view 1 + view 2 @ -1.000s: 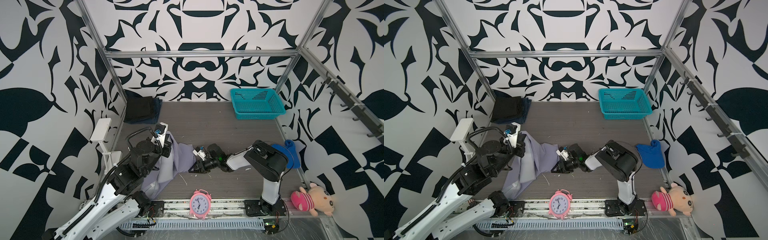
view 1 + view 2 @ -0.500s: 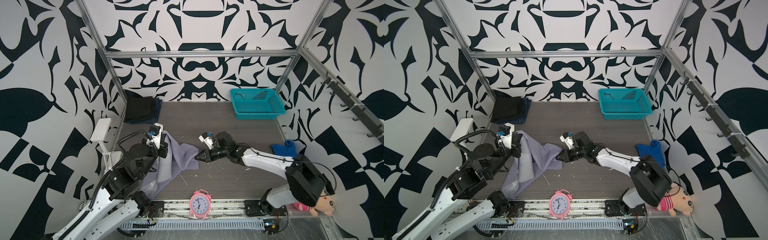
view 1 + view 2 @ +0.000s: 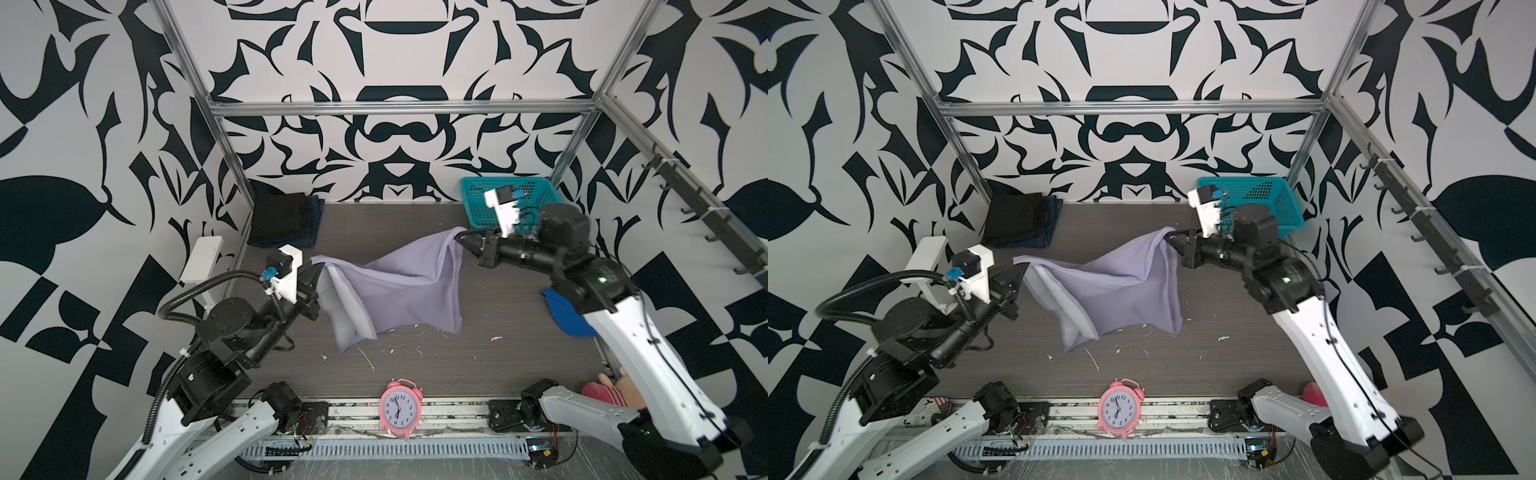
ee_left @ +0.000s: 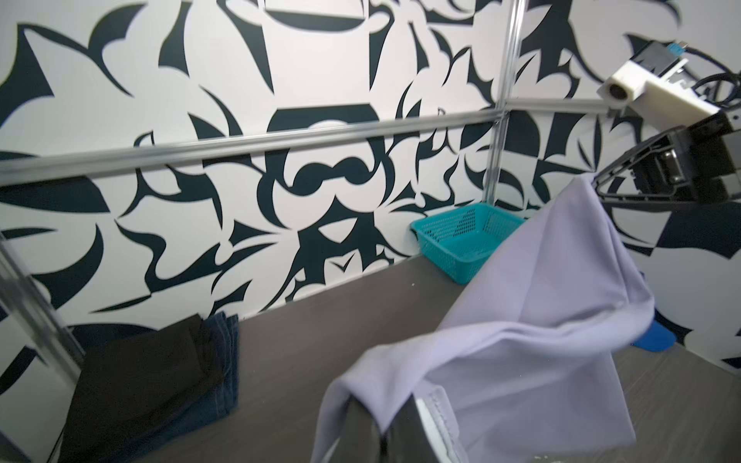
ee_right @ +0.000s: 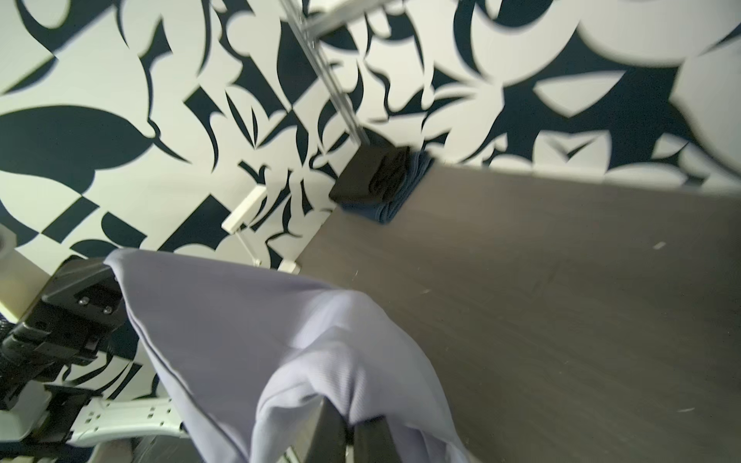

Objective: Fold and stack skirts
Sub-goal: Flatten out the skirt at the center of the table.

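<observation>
Holding the lavender skirt (image 3: 399, 286) up between them, the two arms have one upper corner each: the left end effector (image 3: 319, 271) is clenched on one corner, the right end effector (image 3: 462, 241) is clamped on the opposite one. The cloth hangs beyond the pink alarm clock (image 3: 399, 409) and sags in the middle. Its lower edge is either brushing the surface (image 3: 478, 365) or just above it; I cannot tell which. Far beyond the clock, in the back corner on the left arm's side, the black skirt (image 3: 278, 220) lies folded on top of the denim skirt (image 3: 314, 216). By my reading this lavender one is the last to fold.

What could go wrong, as I judge it:

- Each grip looks like a thin pinch at the very corner. If the arms pull further apart to take out the sag, the smooth cloth could slip free on one side and drop in a heap.
- The side nearer the left arm hangs doubled, with a paler inner layer showing. Laid down like this, that flap would be trapped and the fold would come out crooked.
- The right arm works close to the teal basket (image 3: 469, 195), far beyond the clock on its own side — a wide swing could snag the mesh.
- White scraps lie on the surface just beyond the clock, and a dragged hem could pick them up.
</observation>
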Tool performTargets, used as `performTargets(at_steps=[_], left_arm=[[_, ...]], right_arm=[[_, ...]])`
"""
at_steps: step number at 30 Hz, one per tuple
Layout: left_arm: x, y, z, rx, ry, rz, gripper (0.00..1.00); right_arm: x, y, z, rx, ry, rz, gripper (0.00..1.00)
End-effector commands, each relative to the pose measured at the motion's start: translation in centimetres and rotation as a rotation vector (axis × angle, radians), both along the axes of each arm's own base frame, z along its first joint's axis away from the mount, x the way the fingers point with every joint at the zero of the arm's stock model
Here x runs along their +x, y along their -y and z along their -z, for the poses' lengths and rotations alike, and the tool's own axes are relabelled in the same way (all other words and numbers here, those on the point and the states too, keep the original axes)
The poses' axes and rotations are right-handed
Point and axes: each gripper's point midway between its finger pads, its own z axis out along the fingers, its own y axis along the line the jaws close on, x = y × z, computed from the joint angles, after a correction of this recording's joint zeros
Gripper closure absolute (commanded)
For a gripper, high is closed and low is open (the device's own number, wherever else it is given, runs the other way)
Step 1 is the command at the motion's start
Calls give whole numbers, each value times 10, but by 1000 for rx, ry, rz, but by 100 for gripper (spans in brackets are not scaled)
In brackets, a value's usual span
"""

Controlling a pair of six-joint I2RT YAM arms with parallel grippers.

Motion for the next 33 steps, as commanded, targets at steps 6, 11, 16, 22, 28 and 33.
performTargets(at_steps=[6, 11, 16, 22, 28, 33], left_arm=[[-27, -14, -15, 54, 51, 51, 100], [-31, -19, -13, 35, 74, 42, 100], [-13, -4, 4, 95, 16, 33, 100], [24, 10, 18, 171, 22, -62, 100], [53, 17, 20, 216, 24, -128, 100], [82, 3, 26, 192, -28, -173, 100]], right_arm=[[-29, 77, -30, -195, 124, 300, 100], [-33, 75, -31, -177, 118, 286, 100], [-22, 60, -14, -179, 77, 233, 100], [9, 45, 4, -193, 46, 225, 100], [39, 25, 10, -195, 39, 186, 100], [56, 23, 10, -193, 46, 197, 100]])
